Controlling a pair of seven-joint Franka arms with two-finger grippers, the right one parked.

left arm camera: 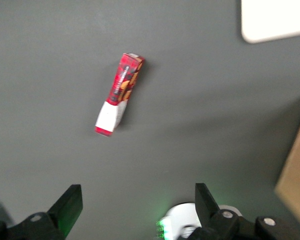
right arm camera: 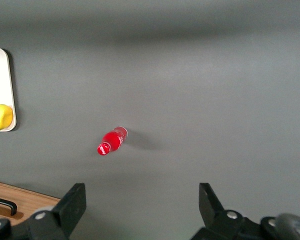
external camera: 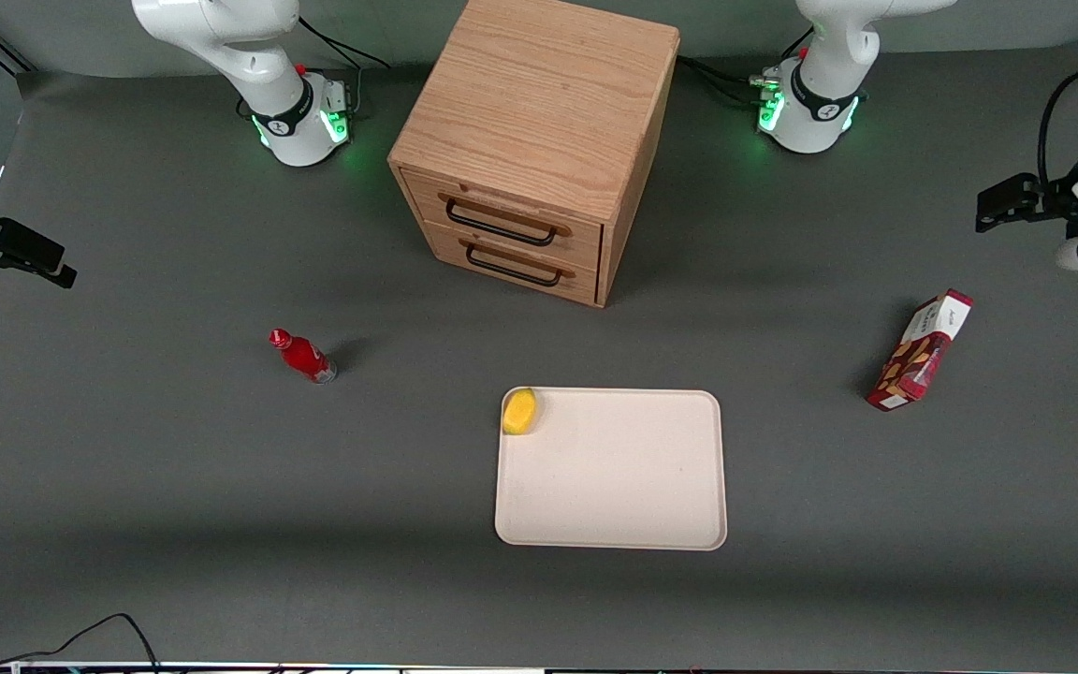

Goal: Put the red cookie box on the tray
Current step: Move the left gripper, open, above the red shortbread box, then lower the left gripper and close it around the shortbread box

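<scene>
Nearest the front camera lies the tray (external camera: 610, 534), bare except for a lemon (external camera: 519, 411). Well apart, toward the working arm's end of the worktop (external camera: 174, 487), lies the red cookie box (external camera: 919, 351). Light, crushable cardboard: best pinched gently across its narrow width. The gripper (left arm camera: 139, 210) hangs above it, jaws spread wide and empty.

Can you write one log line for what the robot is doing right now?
phase: start | gripper: open, empty, above red cookie box | box: on table, off tray | lemon: on tray
</scene>
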